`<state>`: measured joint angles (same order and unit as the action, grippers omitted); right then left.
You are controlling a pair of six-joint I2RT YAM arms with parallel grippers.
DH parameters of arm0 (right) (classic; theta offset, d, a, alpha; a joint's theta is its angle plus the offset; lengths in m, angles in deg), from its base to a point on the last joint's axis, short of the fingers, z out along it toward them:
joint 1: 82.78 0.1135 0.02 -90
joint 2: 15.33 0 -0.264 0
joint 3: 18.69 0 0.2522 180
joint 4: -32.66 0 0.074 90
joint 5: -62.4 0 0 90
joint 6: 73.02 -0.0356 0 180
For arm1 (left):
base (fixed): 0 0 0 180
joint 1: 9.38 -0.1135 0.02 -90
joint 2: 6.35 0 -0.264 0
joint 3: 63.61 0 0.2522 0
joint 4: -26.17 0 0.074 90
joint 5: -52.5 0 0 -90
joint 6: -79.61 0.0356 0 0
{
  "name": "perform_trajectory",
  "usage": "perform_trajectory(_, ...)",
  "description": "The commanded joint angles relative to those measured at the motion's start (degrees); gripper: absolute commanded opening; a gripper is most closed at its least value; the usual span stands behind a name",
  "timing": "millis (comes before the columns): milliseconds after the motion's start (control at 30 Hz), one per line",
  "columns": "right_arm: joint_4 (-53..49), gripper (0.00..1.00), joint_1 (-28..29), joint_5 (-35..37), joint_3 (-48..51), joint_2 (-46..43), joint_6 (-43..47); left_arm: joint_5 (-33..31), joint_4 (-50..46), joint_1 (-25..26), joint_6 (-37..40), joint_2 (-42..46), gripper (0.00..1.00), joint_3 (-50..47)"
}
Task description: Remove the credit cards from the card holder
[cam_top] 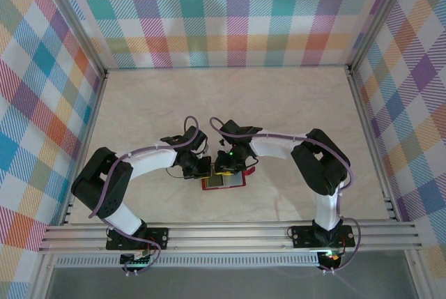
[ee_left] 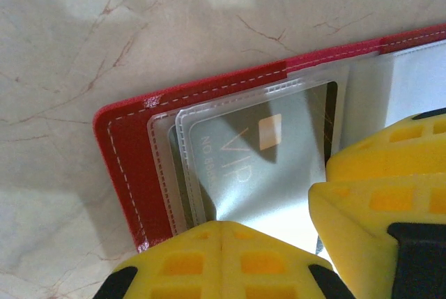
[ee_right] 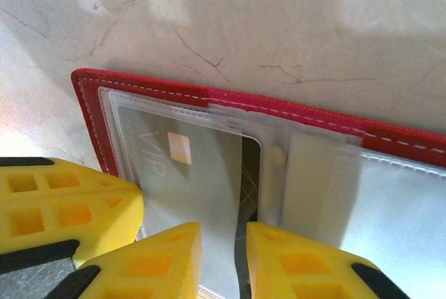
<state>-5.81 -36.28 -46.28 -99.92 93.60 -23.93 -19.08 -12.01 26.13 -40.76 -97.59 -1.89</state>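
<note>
Holder [cam_top: 224,182] lies open on table [cam_top: 279,104], nr centre of front edge. Card [ee_left: 251,166] sits in holder's left-end pocket, by its far-left corner. L gripper [ee_left: 219,233] is on card's left side. R gripper [ee_right: 224,233] is just right of it, over card's right edge.

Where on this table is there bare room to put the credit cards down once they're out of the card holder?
Bare table runs from the arms to the back wall; a smaller bare patch lies between the right arm and the right wall. Crowded in the near middle, where the left gripper and right gripper meet over the card holder.
</note>
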Motion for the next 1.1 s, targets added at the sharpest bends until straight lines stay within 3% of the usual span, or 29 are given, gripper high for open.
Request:
perform_trajectory(0, -3.5, 0.25, -0.3, 2.5, -0.3, 0.6, 1.4, -1.5, -3.3, 0.4, 1.0, 0.1, 0.05, 1.2)
perform_trajectory(300, -6.3, 0.26, -0.3, 4.7, -1.3, -2.0, 2.4, -1.7, -4.1, 0.4, 1.4, -0.1, 0.05, 2.0)
perform_trajectory(600, 1.3, 0.26, -0.4, -3.0, 0.5, -1.7, -0.3, -1.8, -4.2, 0.4, 1.6, -0.4, 0.05, 2.4)
perform_trajectory(1067, -2.9, 0.25, -0.4, 1.4, -0.5, 0.1, 1.2, -1.6, -4.0, 0.4, 1.5, -0.6, 0.05, 2.0)
